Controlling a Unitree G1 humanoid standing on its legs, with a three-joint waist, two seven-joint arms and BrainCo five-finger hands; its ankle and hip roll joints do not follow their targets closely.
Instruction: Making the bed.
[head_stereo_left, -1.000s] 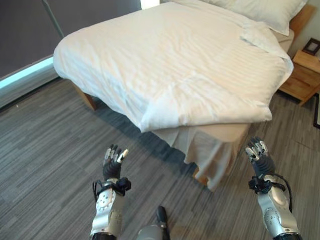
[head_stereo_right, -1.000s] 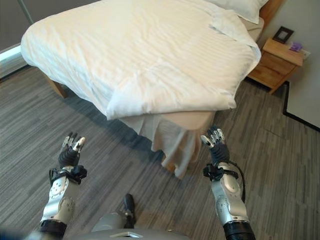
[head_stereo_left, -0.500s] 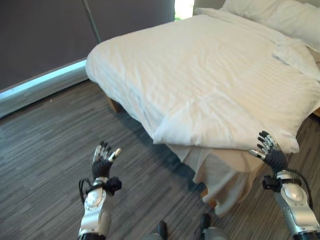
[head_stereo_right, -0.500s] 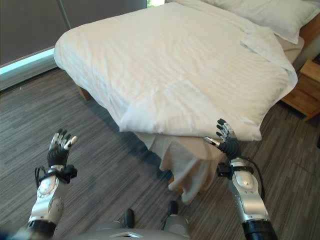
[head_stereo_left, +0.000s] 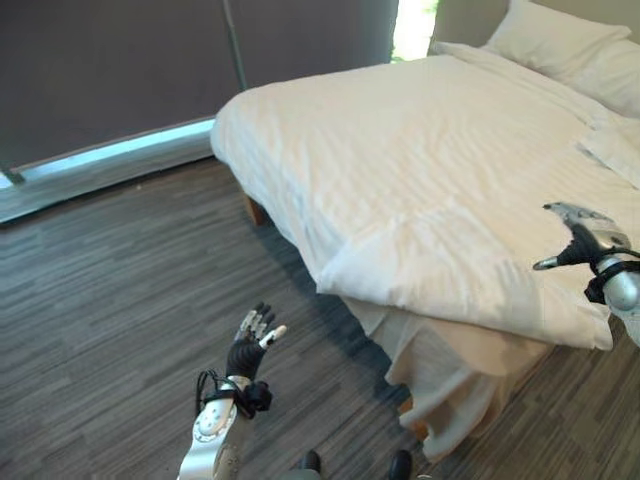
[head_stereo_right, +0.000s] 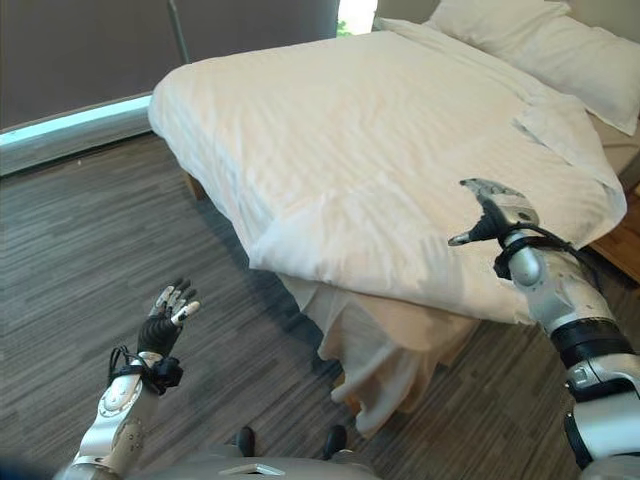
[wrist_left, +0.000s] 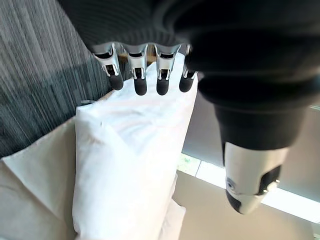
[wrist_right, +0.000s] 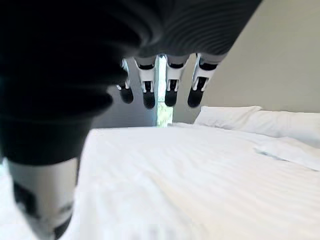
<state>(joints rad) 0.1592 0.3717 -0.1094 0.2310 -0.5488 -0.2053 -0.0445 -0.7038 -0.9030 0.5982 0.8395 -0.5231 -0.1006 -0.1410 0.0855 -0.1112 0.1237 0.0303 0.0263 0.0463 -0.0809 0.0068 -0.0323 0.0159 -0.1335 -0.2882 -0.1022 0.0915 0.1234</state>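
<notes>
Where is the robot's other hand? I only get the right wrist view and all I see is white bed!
Observer: The left hand is low over the grey floor, beside the bed, holding nothing.
Operator: Are its fingers open?
Observer: Yes, they are spread, with the palm facing the duvet.
Operator: Is the bed neat?
Observer: Not at the near corner: a sheet droops to the floor under the duvet's edge.
Operator: And my hand?
Observer: The right hand hovers open above the duvet, near that corner.
</notes>
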